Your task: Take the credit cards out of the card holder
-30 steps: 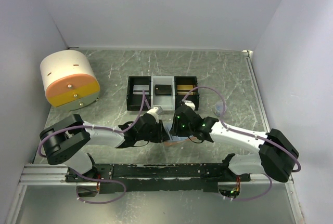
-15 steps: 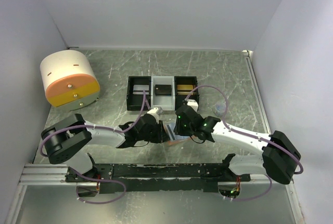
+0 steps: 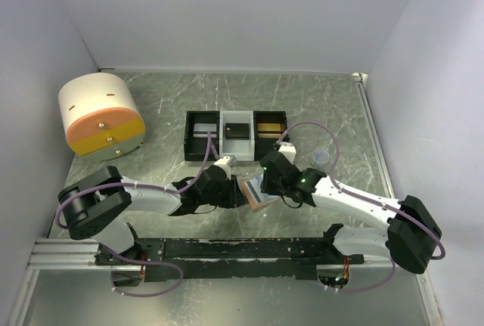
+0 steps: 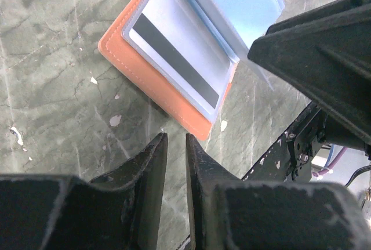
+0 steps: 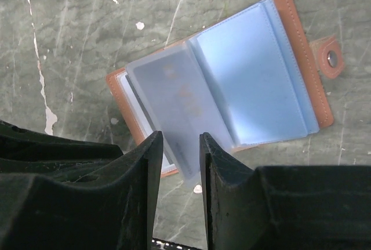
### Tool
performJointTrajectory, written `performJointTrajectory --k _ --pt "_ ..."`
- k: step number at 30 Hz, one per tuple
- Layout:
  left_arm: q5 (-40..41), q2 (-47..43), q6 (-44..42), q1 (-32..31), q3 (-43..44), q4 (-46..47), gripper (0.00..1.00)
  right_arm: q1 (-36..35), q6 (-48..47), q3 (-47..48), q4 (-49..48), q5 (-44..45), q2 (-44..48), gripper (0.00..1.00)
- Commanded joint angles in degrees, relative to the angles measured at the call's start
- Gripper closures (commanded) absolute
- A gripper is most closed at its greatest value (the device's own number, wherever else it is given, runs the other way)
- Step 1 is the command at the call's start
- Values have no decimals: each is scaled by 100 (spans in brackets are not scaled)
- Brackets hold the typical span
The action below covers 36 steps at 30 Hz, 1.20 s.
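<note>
The card holder (image 3: 255,190) lies open on the table between my two grippers, salmon-orange outside (image 4: 148,79) and light blue inside (image 5: 255,76). A credit card (image 4: 174,58) with a dark stripe sits in a clear sleeve on its left half. A translucent sleeve leaf (image 5: 174,99) with a faint card inside stands up from the middle. My left gripper (image 4: 175,140) hovers just short of the holder's near corner, narrowly open, with only table showing through the gap. My right gripper (image 5: 179,140) is open, and the raised leaf's lower end is at its fingertips, running on behind the right finger.
A black-and-white three-compartment tray (image 3: 187,137) stands behind the holder, with a flat card-like piece in each compartment. A round cream-and-orange container (image 3: 102,114) sits at the far left. A small clear round thing (image 3: 321,156) lies right of the tray. A black rail (image 3: 227,250) runs along the near edge.
The card holder, mostly hidden between the grippers before, now lies spread open. The right gripper has shifted right and back. The left arm has barely moved.
</note>
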<state>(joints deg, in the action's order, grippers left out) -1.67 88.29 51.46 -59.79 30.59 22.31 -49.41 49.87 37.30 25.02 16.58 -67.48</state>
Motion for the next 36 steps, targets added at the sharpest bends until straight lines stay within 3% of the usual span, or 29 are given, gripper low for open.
performJointTrajectory --k 1,11,21,24,30,36 --pt "-8 -54 -112 -50 254 33 69 142 -81 56 143 290 187 68" --pt "-18 -132 -137 -150 324 -11 68 626 -284 11 323 470 266 67" --pt "148 -392 -180 -225 371 -341 67 913 -142 292 991 1323 26 59" --pt "187 -497 -181 -233 344 -414 67 914 -513 337 683 918 301 58" --pt "205 -561 -130 -235 291 -338 63 911 -859 -166 -706 -1216 374 58" --pt "93 -447 -77 -237 438 -399 61 906 -894 -311 -990 -1553 -74 62"
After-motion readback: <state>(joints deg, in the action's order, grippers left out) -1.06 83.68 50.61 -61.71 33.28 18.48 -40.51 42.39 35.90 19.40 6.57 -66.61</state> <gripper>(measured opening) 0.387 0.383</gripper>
